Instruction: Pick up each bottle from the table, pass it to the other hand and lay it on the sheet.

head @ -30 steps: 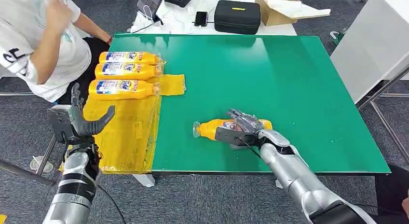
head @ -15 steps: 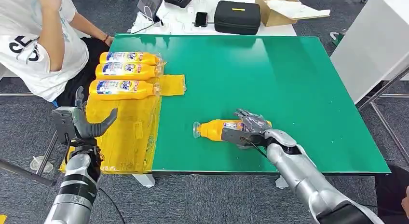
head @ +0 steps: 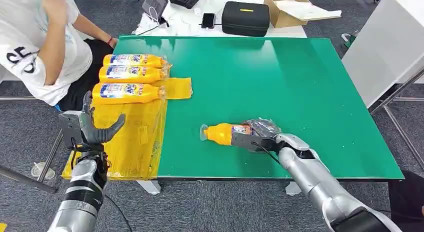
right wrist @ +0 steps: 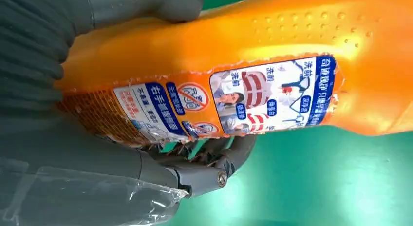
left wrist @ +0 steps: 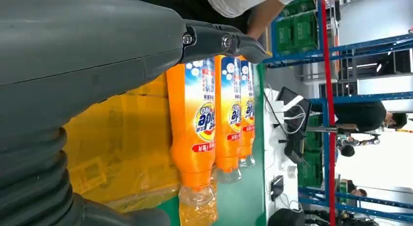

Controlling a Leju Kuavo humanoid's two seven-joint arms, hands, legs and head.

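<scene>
An orange bottle (head: pixel 222 133) with a clear cap lies on its side on the green table (head: pixel 280 77), near the front edge. My right hand (head: pixel 256 134) wraps around its body, thumb on one side and fingers on the other; up close the label of the bottle (right wrist: pixel 272 94) fills the right wrist view between them. Three more orange bottles (head: pixel 131 74) lie side by side on the yellow sheet (head: pixel 130 129) at the table's left; they also appear as bottles (left wrist: pixel 214 119) in the left wrist view. My left hand (head: pixel 87 127) hovers open over the sheet's front left corner.
A person in a white shirt (head: pixel 35 47) sits at the table's left rear corner. Behind the table stand a black case (head: pixel 245 17), a cardboard box (head: pixel 295 7), a phone and cables. A white table (head: pixel 390 42) stands to the right.
My right hand's fingers have closed around the bottle. My left hand has drifted slightly right and forward. The person's arm has shifted.
</scene>
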